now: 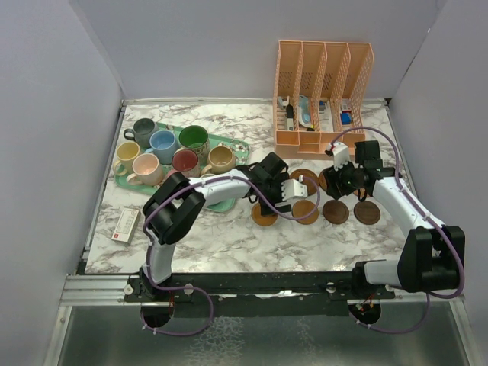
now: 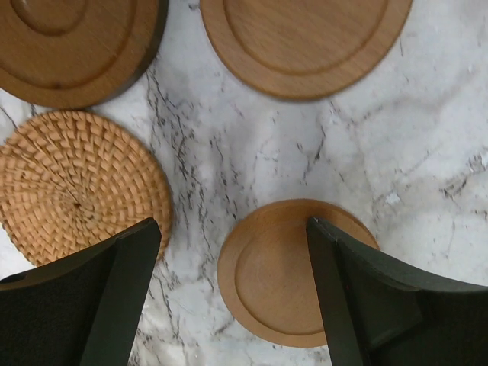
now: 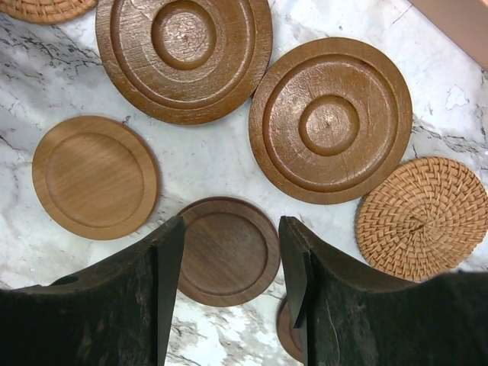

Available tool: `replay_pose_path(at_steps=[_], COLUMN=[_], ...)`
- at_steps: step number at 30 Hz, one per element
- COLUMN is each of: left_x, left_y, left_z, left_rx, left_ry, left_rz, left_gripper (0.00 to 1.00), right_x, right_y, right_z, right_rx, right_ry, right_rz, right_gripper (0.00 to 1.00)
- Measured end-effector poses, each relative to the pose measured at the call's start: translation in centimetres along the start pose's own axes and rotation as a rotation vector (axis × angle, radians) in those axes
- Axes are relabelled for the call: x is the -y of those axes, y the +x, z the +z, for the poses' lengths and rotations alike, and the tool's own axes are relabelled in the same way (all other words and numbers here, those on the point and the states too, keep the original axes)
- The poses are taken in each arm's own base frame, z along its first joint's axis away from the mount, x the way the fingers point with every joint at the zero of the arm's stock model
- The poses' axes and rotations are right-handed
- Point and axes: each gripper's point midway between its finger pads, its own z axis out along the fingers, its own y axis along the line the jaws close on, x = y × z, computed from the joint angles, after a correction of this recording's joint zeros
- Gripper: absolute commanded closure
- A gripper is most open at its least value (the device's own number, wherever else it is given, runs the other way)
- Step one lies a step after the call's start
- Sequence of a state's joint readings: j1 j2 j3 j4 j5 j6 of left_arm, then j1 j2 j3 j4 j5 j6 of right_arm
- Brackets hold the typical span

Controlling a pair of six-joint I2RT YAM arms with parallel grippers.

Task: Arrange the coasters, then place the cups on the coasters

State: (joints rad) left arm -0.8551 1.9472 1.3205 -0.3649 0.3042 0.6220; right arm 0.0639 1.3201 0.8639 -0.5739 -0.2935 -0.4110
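The white marble desk (image 1: 229, 236) carries a mint-green tray (image 1: 227, 140) at its left, crowded with small glazed cups (image 1: 163, 142). The thin round wooden and woven coasters (image 1: 335, 211) lie flat on the stone, mid-right. The left gripper (image 2: 232, 225) hangs released over a small tan wooden coaster (image 2: 274, 274). The right gripper (image 3: 231, 221) hovers half open above a dark brown disc (image 3: 229, 255), not pinching it. They look light, stiff and probably slippery, so take them by opposite rims. From above, the arms hide several coasters.
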Motion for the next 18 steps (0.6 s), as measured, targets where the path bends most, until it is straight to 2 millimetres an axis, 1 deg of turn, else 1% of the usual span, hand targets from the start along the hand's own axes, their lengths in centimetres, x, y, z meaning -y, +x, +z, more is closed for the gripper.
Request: replay_pose_path(at_steps=[8,18], left_x=[-1.3,-1.2], left_y=[-2.1,-2.3], left_z=[1.5,1.6], left_rx=[0.043,0.058], left_ry=[-0.025,-0.023], left_rz=[-0.022,-0.053], left_gripper=[0.20,0.20], right_x=[0.2,0.4], right_y=[0.1,0.1], right_z=[0.0,0.0], right_rx=[-0.005,-0.006], right_ry=[0.014,0.021], right_rz=[0.007,0.007], right_gripper=[0.47,0.47])
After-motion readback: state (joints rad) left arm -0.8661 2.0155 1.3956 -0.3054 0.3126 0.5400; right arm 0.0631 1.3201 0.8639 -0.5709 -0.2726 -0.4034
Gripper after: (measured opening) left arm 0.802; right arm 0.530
